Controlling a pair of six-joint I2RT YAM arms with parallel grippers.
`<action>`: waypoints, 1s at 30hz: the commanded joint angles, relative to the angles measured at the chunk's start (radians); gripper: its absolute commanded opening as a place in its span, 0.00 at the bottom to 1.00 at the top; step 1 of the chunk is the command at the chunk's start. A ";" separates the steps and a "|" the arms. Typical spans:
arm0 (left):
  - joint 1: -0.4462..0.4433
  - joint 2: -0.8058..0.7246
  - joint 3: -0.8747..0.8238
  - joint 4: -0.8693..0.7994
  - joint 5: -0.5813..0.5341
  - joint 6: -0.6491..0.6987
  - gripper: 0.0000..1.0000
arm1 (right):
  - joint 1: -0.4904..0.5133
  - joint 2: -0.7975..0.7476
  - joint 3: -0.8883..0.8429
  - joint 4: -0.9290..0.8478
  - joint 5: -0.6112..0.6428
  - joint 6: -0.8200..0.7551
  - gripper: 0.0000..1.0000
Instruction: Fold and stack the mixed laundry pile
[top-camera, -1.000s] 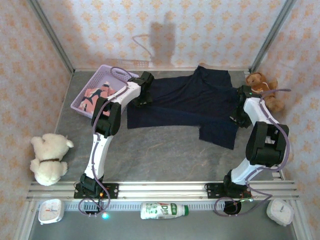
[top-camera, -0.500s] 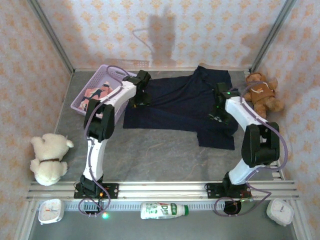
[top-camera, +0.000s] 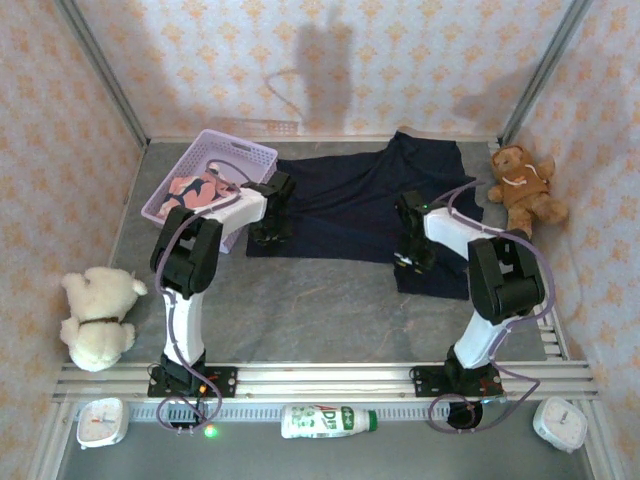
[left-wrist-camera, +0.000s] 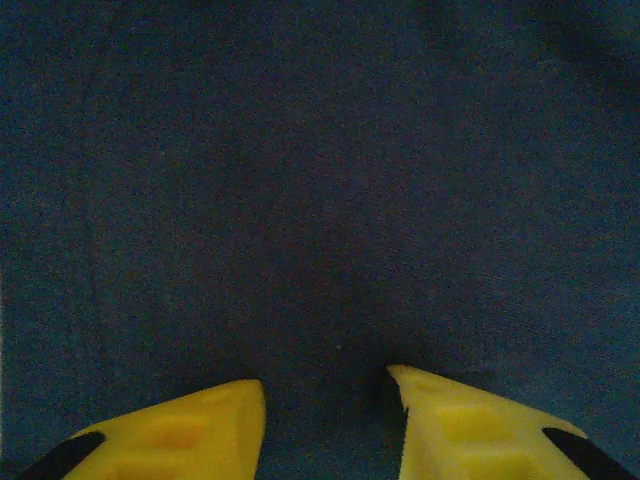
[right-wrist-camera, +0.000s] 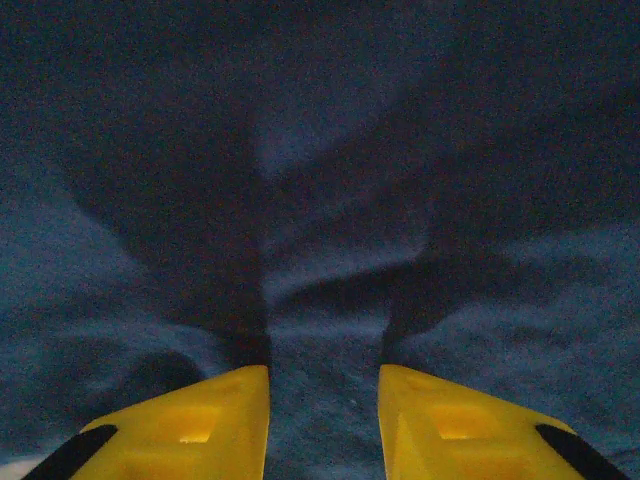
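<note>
The navy garment (top-camera: 350, 200) is spread flat over the far half of the table (top-camera: 320, 305), with one flap reaching toward the near right. The salmon-pink shark-print garment (top-camera: 190, 192) is seen crumpled inside the lavender basket (top-camera: 240, 150) at the far left, just beside the navy cloth's left edge. The left fingers (left-wrist-camera: 190, 425) are lowered onto the near left corner of the navy garment; they are held partway apart, and the cloth between them is seen lying smooth and unpinched. The right fingers (right-wrist-camera: 190, 420) are set on the near right part of the same garment — a narrow gap is kept between them, and creases are drawn toward a raised ridge of cloth in that gap, though whether it is actually gripped cannot be told. A brown teddy bear (top-camera: 520, 185) is propped at the far right, well apart from a cream teddy bear (top-camera: 98, 315) at the left edge.
</note>
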 joint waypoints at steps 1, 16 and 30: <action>0.000 0.007 -0.044 0.037 -0.065 -0.035 0.35 | 0.015 -0.030 -0.066 0.016 -0.003 0.037 0.33; -0.044 -0.282 -0.224 -0.071 -0.049 -0.056 0.54 | 0.037 -0.193 0.013 -0.150 -0.123 0.014 0.43; 0.012 0.215 0.538 -0.145 -0.109 0.065 0.62 | -0.115 0.213 0.562 -0.115 0.019 -0.014 0.53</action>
